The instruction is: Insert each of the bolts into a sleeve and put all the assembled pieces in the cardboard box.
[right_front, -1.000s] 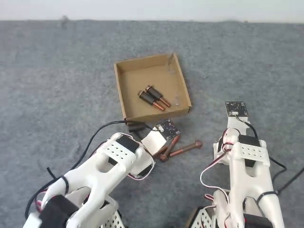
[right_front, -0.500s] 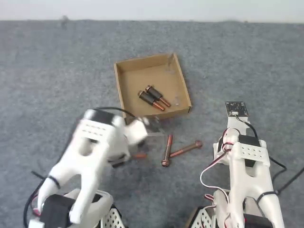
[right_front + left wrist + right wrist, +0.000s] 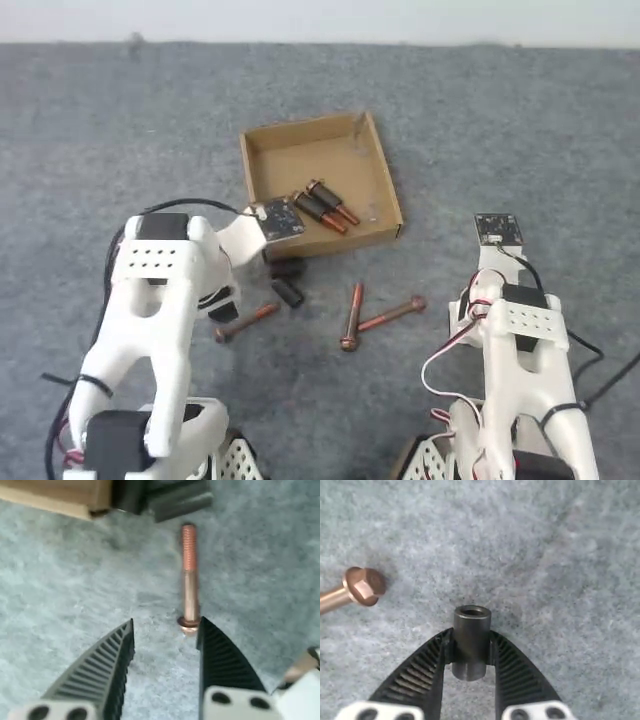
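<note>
A: In our left wrist view, the left gripper [image 3: 166,625] has its jaws apart, with a copper bolt [image 3: 189,575] lying just ahead of them.
B: From the high view we get the cardboard box [image 3: 254,185], upper centre, two assembled pieces [image 3: 325,207] inside.
A: Our right wrist view gives us the right gripper [image 3: 471,639] clamped on a dark sleeve [image 3: 472,615]; from above, the arm [image 3: 520,340] covers it.

Grey carpet [image 3: 520,120] spread from edge to edge, and at the far side, a pale wall [image 3: 320,20] running straight across.
</note>
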